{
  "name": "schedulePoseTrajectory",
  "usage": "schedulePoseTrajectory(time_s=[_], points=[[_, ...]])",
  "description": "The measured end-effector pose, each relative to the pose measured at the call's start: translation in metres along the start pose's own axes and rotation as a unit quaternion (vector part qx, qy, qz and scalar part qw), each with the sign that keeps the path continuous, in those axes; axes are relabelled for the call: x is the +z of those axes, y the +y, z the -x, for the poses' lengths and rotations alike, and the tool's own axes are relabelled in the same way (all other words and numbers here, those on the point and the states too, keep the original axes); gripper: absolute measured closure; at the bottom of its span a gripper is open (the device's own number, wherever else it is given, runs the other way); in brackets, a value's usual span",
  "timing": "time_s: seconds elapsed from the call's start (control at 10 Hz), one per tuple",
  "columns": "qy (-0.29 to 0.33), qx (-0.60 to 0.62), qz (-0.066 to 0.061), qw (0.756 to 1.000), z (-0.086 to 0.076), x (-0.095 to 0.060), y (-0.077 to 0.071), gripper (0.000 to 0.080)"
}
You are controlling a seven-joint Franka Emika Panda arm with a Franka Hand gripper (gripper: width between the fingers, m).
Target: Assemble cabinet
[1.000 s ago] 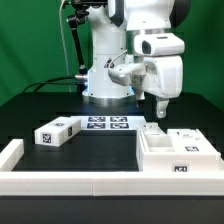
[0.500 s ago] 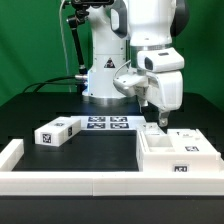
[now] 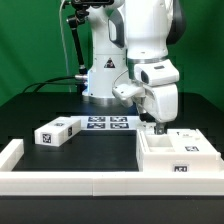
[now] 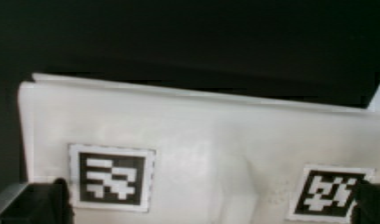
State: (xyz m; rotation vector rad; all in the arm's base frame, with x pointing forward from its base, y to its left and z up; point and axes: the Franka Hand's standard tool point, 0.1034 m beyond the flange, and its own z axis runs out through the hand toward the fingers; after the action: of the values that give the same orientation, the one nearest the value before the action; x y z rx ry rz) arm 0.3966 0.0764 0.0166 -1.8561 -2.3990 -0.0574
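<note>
Your fingers (image 3: 158,124) point straight down and stand spread, with nothing pinched between them. In the wrist view two dark fingers show at the edges of the picture. Directly beneath the fingers lies a white face of the cabinet (image 4: 205,130), which carries two square tags (image 4: 110,178). Neither view lets you tell whether the tips touch that face.

In the exterior view the fingers hang over the upper left corner of the box body (image 3: 175,160). The box body sits at the lower right of the frame on the black table (image 3: 40,105), close against the white border rail (image 3: 70,185). A small tagged block (image 3: 57,131) lies well apart from the fingers, at the left of the frame. The marker board (image 3: 108,123) lies flat near the centre, between the block and the box body.
</note>
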Motion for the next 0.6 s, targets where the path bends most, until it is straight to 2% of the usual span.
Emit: schedulePoseTrajectory(time_s=[0.2, 0.3, 0.4, 0.5, 0.6], points=[[0.000, 0.001, -0.001, 1.000, 0.0003, 0.0005, -0.0002, 0.0010], [0.001, 0.001, -0.002, 1.000, 0.0003, 0.0014, -0.0008, 0.0192], [0.003, 0.002, -0.004, 1.000, 0.0003, 0.0040, -0.0024, 0.0328], [0.005, 0.004, -0.007, 1.000, 0.0000, 0.0070, -0.0040, 0.0328], [0.005, 0.005, -0.007, 1.000, 0.0005, 0.0077, -0.0041, 0.0530]])
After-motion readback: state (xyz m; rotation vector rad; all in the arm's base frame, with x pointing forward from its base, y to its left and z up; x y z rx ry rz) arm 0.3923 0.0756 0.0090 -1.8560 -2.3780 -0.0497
